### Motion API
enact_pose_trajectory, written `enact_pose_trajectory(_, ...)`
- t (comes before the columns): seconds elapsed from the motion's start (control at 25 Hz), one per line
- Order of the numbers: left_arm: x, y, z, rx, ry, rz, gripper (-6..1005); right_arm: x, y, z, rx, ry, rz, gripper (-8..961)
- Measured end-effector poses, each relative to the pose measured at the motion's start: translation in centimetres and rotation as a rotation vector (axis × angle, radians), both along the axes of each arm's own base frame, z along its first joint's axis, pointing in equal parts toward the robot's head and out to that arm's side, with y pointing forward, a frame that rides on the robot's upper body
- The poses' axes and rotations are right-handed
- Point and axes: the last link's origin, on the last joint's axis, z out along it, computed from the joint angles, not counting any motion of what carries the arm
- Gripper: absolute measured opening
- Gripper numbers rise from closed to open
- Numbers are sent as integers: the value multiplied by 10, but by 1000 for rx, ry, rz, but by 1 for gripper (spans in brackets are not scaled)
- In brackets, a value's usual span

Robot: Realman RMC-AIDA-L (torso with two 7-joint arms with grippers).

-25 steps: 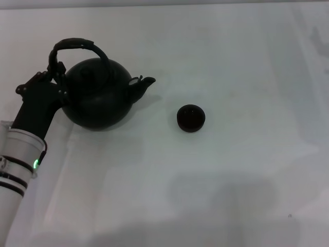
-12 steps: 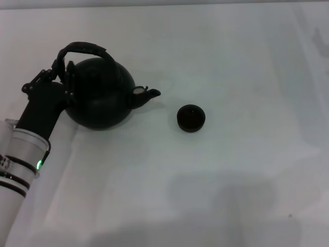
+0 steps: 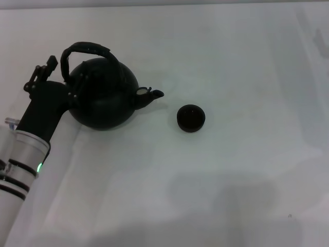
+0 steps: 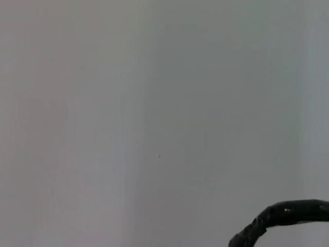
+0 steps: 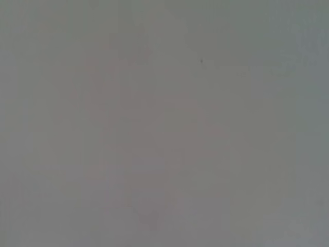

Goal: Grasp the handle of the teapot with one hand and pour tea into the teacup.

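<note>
The left gripper [image 3: 66,77] sits at the left base of the handle [image 3: 87,49], against the teapot [image 3: 103,100]; the jaws are opening to let go of the hoop. The pot sits upright on the desk, and its spout [image 3: 154,94] points away from the jaws toward the teacup [image 3: 190,118], which stands on the desk [image 3: 231,170] apart from the spout tip.

Risks, as I judge them: the spout is short of the cup, so any tilt here would put tea on the desk beside it; the cup is tiny against the pot, so a small aiming error misses the rim; a new hold low at one end of the hoop would leave the lifted pot free to swing, which could slop the stream or knock the light cup over; a steep tilt could also unseat the lid. The right gripper is out of view; its wrist camera shows only blank surface.
</note>
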Motion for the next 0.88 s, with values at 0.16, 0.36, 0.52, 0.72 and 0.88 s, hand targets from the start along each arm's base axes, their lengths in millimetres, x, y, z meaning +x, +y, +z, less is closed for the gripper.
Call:
enact_pose_trajectory(0.16,-1,-7,4,30,-13,-6,644,1,-1,0,0,0,-2,834)
enact_pose_trajectory(0.36,-6,-26,8,64,-29,-8,724,1,-1,-1,-1,1,-4,834)
enact_pose_trajectory(0.52,-6,-45,15,111,-54,-34,737,2,-2,0,3,4,-8,834)
enact_pose_trajectory(0.72,-13,-65,31,231,-90,2,731,3,-4,1,6,3,-2,834)
enact_pose_trajectory(0.88,-31,-68,48,325,-83,92,728,4,-12,3,25,9,26,834)
